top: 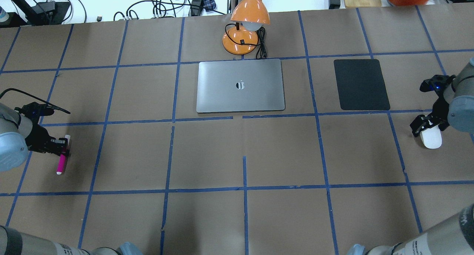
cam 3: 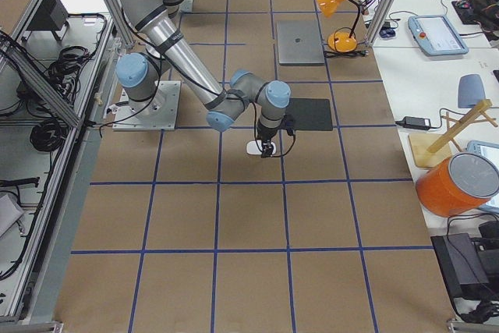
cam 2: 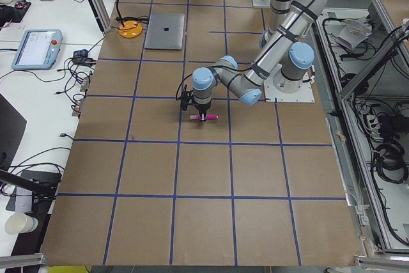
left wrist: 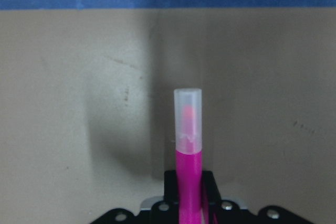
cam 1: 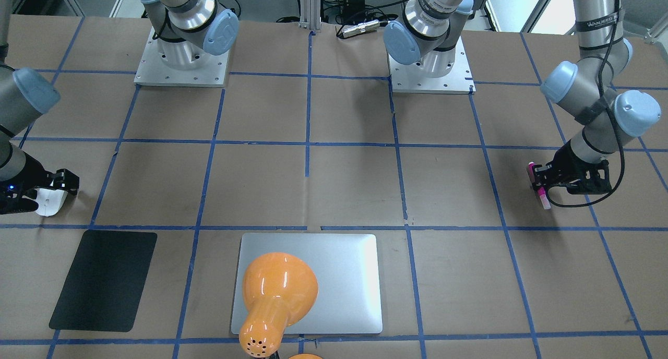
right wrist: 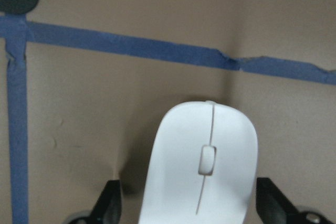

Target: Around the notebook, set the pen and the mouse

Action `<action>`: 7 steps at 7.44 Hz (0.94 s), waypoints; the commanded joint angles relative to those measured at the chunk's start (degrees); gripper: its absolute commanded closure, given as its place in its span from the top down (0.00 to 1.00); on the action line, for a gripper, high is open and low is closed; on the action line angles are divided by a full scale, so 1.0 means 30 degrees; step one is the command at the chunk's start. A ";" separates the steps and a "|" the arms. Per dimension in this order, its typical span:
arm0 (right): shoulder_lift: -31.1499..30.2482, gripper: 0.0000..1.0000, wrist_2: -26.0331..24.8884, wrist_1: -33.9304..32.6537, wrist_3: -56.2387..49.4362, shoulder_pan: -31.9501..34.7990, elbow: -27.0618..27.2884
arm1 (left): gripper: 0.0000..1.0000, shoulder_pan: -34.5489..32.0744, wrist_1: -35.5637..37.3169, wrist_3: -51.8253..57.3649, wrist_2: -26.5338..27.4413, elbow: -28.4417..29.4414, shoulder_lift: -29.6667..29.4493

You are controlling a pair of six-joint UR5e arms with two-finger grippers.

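The pen (top: pixel 62 156), magenta with a pale cap, is at the table's far left, and my left gripper (top: pixel 61 146) is shut on its middle. The left wrist view shows the pen (left wrist: pixel 188 150) sticking out from between the fingers, cap end forward. The white mouse (top: pixel 431 138) lies at the far right. My right gripper (top: pixel 426 128) is open and straddles the mouse (right wrist: pixel 202 166), with a finger (right wrist: pixel 111 203) on each side and a gap showing on one side. The silver notebook (top: pixel 240 85) lies closed at the table's far middle, away from both grippers.
A black mat (top: pixel 361 84) lies to the right of the notebook. An orange desk lamp (top: pixel 246 23) stands behind the notebook, its shade over the far edge. Blue tape lines grid the brown table (top: pixel 240 155).
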 commanded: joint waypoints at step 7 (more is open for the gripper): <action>0.0766 0.30 0.2396 0.2283 0.7824 0.6054 -0.5217 | 0.00 -0.9806 -0.1768 -2.3919 -0.0148 0.0599 0.2609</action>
